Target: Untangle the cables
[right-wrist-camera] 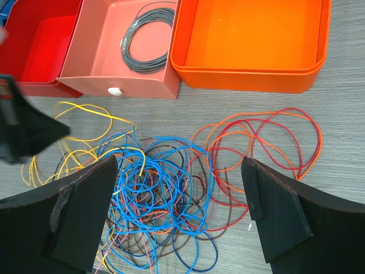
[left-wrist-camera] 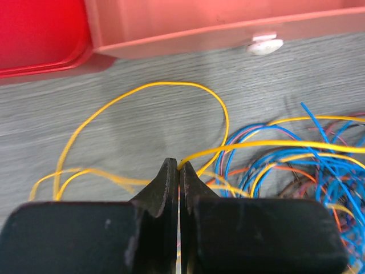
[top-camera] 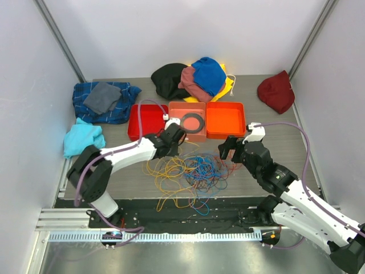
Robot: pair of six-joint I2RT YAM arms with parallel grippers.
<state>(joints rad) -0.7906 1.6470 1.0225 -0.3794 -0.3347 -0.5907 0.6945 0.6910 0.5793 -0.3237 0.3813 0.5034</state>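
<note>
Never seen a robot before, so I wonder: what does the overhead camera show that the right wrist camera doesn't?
Only the overhead view shows the whole left arm and right arm, plus clothes like the dark red cloth. Only the right wrist view shows that the dark ring in the middle tray is coiled wire, framed by its open end effector. Both show the orange tray and the tangled cables.

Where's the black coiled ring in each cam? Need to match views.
Top external: black ring in the middle pink tray, centre.
Left wrist: not in view; only that tray's front wall, top.
Right wrist: ring upper left of centre, in the tray.
Shared landmark: the pink tray.
</note>
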